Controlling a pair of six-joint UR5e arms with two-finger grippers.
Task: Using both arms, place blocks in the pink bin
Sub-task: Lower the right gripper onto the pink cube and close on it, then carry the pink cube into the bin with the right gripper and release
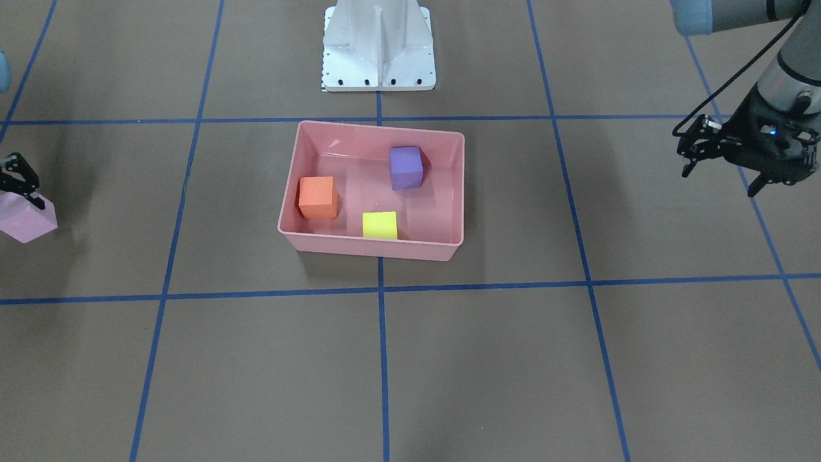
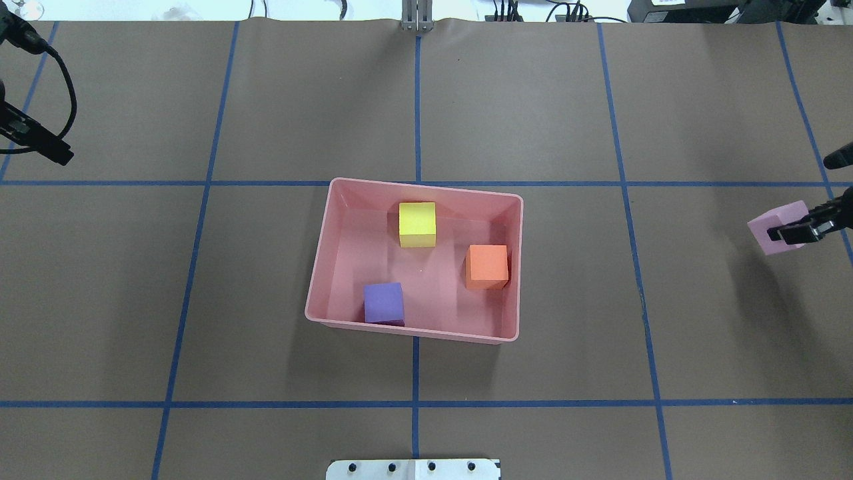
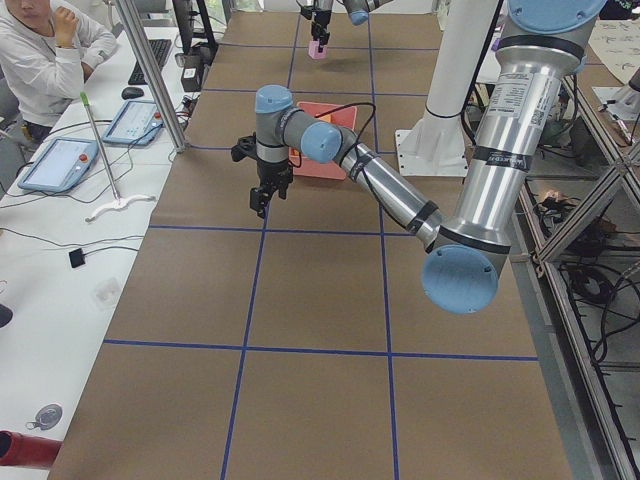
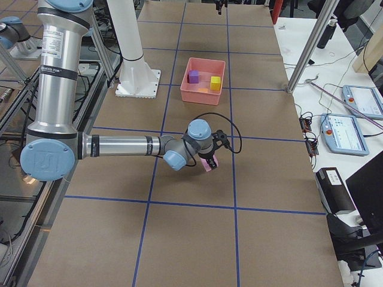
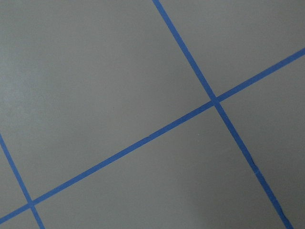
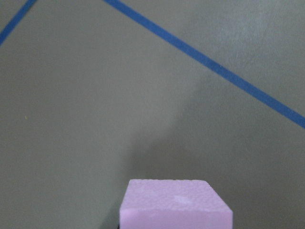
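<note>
Here the right gripper (image 2: pixel 781 233) pinches a small, light pink block (image 2: pixel 776 215), soft-looking and square, between its two black fingers (image 2: pixel 800 232).

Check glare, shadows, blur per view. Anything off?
Front-facing: glossy highlights on the pink bin inner wall. Overhead: top-left strip blown out white. Right wrist: light pink block soft, very close, broad shadow beyond it. Left wrist: even light, blue tape lines sharp.

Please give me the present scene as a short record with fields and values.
Bin: shallow rectangular glossy pink plastic bin
Inside it: small orange foam cube, yellow foam cube, purple foam cube
Outside: light pink foam cube
Right gripper: shut on light pink foam cube
Left gripper: open, empty, far from bin
</note>
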